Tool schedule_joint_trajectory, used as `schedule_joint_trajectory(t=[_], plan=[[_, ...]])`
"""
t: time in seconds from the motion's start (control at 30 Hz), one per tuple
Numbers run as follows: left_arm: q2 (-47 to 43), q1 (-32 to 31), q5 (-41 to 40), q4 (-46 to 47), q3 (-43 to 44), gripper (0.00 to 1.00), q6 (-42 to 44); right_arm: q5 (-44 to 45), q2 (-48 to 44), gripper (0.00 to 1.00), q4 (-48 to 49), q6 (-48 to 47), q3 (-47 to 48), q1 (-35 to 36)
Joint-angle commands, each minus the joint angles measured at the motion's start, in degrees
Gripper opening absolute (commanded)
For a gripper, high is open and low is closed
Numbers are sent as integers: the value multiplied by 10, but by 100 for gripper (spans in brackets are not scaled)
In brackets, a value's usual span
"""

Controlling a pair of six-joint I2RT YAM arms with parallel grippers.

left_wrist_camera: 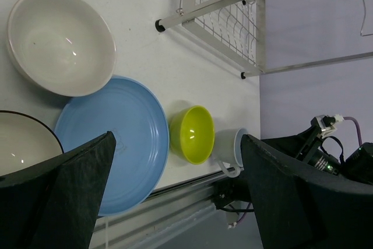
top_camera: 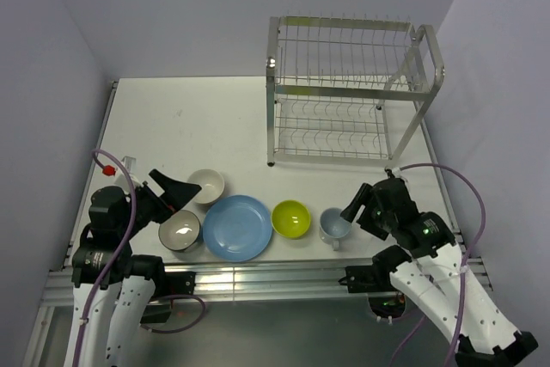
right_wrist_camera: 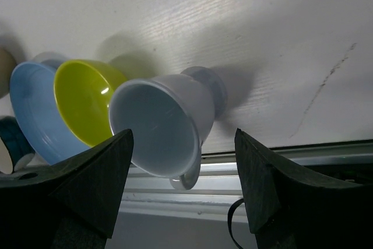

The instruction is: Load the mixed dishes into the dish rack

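Observation:
The dishes stand in a row near the table's front edge: dark bowl, cream bowl, blue plate, lime-green bowl and pale mug. The wire dish rack stands at the back right with nothing in it. My left gripper hovers open between the dark and cream bowls, holding nothing. My right gripper is open just right of the mug. In the right wrist view the mug sits ahead of the open gripper, untouched, its handle towards the table edge.
The left wrist view looks across the cream bowl, blue plate, green bowl and mug to the rack's feet. A metal rail runs along the front edge. Walls close in on left, back and right.

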Motion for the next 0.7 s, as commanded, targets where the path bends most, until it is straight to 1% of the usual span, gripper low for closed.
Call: schedule_joint_trajectory(t=[0.0, 0.13, 0.47, 0.67], plan=[[2, 2, 3, 23, -1, 96, 13, 39, 13, 78, 36, 51, -10, 44], [1, 2, 7, 23, -2, 96, 13, 76, 27, 77, 37, 90, -20, 106], [0, 3, 10, 23, -6, 96, 15, 119, 66, 78, 54, 151, -40, 204], [5, 3, 17, 22, -4, 96, 17, 135, 73, 78, 58, 162, -47, 218]])
